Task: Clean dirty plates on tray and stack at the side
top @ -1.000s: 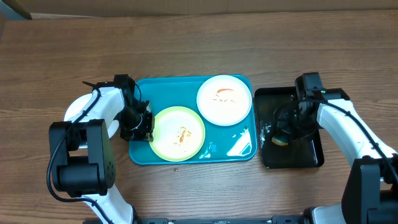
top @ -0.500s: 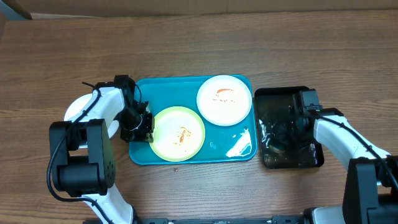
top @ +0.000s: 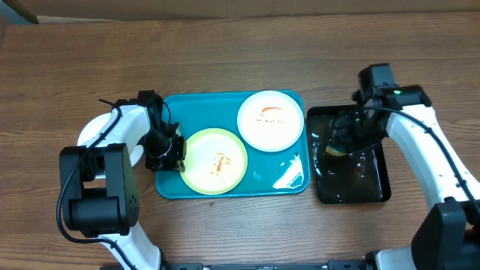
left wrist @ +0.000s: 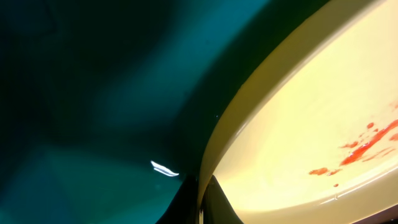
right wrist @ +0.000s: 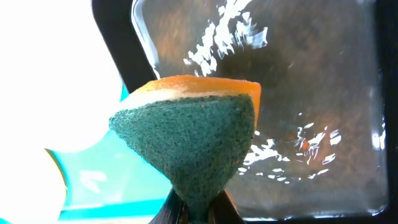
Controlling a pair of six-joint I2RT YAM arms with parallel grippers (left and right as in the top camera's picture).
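Now that the right gripper has risen from the black tray by the right edge, clamped on the sponge, scrubbing looks imminent. The wood table is bare along its far edge. On the mid-counter tray, the left gripper pinches the green plate, with the white plate beside it. The third plate sits near the left edge.

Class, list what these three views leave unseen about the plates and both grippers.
1. White plate, overhead: mostly under the left arm; smears cannot be judged.
2. Left gripper, left wrist view: too close and dark; whether it grips the yellow-green plate is unclear.
3. Right gripper, right wrist view: nearly all cut off by the bottom edge, below the sponge.
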